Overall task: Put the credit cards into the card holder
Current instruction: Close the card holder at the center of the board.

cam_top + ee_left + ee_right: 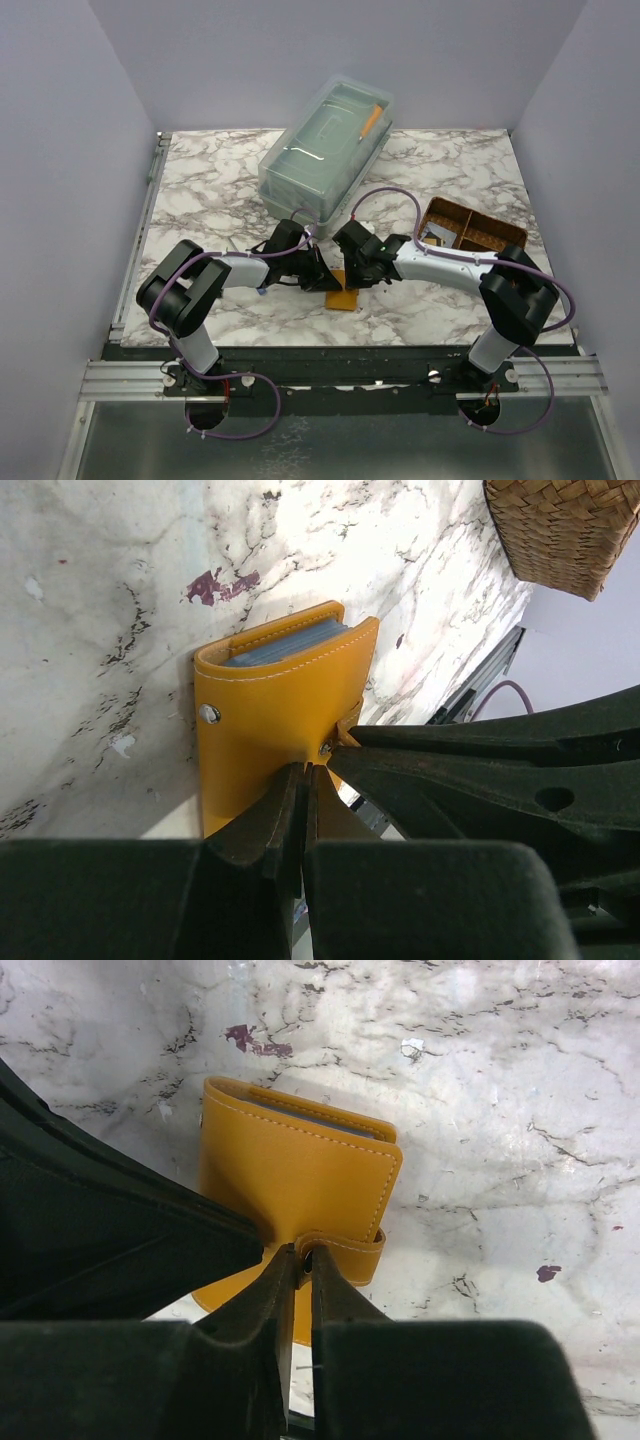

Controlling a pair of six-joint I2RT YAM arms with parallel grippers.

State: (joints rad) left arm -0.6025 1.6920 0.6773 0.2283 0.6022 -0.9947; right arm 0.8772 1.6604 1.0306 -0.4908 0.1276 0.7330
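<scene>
On tabletop [200,200], centre front: holder [342,297] sat folded, cards [285,645] inside.
Left claw [305,780] shut, pressing on holder's top face, bracing it; right claw [297,1260] at tab [345,1255], jaws barely parted, grip unclear, probably working the snap.

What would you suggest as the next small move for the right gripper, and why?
Probably open the right gripper a little and back it straight off the snap tab. The card holder is folded shut with the credit cards showing inside, and the tab lies wrapped over its front. The left gripper is shut and pressing on its top face, so it should hold steady.
</scene>
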